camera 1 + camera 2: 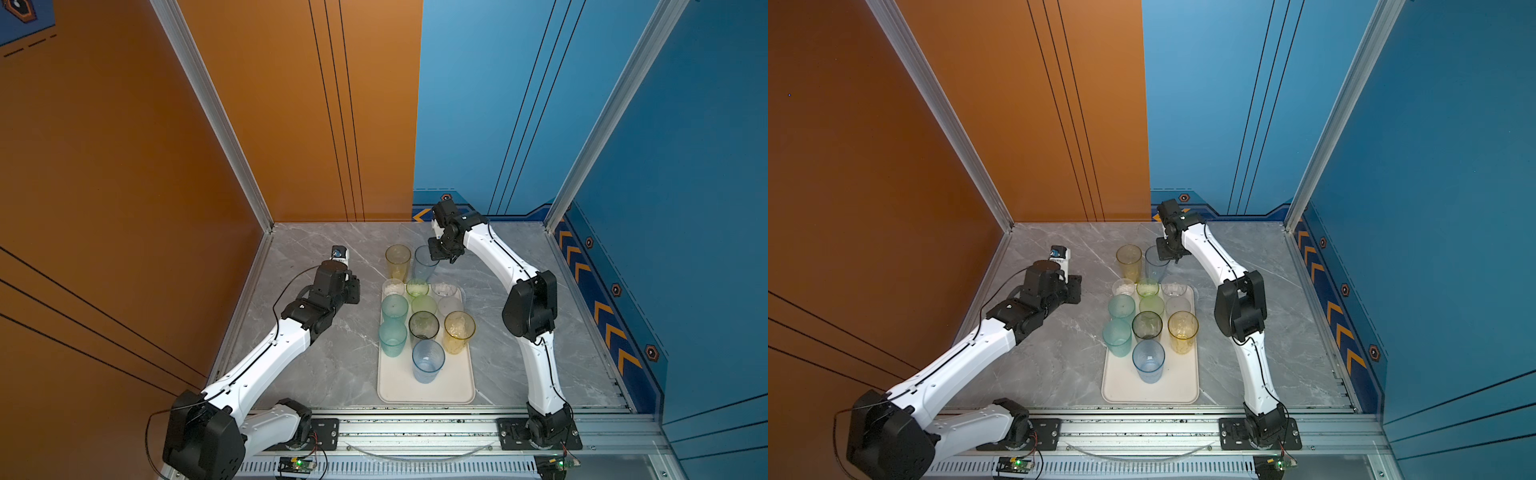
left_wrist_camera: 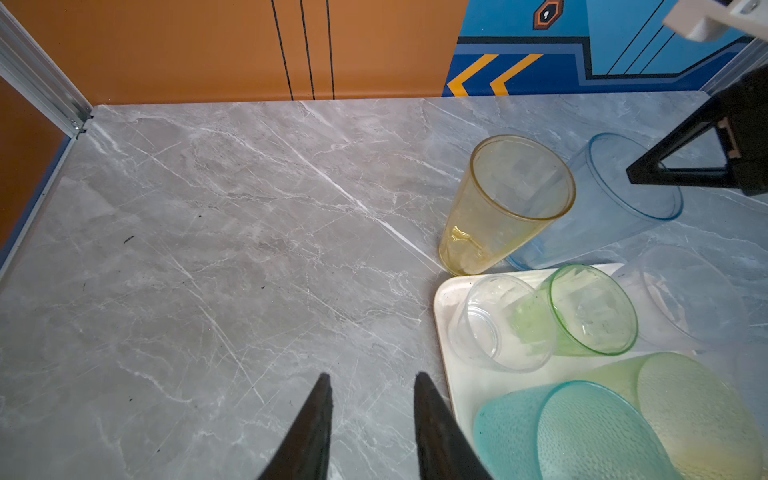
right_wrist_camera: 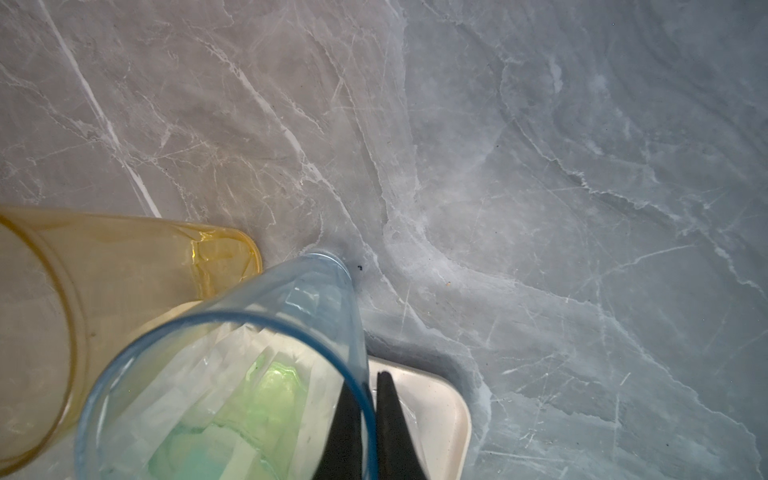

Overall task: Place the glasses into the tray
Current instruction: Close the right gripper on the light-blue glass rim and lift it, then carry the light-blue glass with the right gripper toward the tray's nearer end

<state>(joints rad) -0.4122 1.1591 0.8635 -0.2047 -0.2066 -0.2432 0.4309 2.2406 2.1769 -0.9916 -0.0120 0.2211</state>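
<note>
So the tray [image 1: 424,390] sits mid-width on the table [image 1: 324,257], closer to the front edge, long side running front to back. The glasses [image 1: 424,325] in it are bunched into its far part, roughly three rows of three plus one more in front of the middle. Right behind the tray, on the table, the left tall glass [image 1: 397,262] and right tall glass [image 1: 424,268] stand side by side, pretty much touching. The right gripper [image 3: 368,380] has its jaws either side of the right one's rim, away from its neighbour, and the left gripper [image 2: 372,378] hangs over the table just left of the tray's far left corner.
</note>
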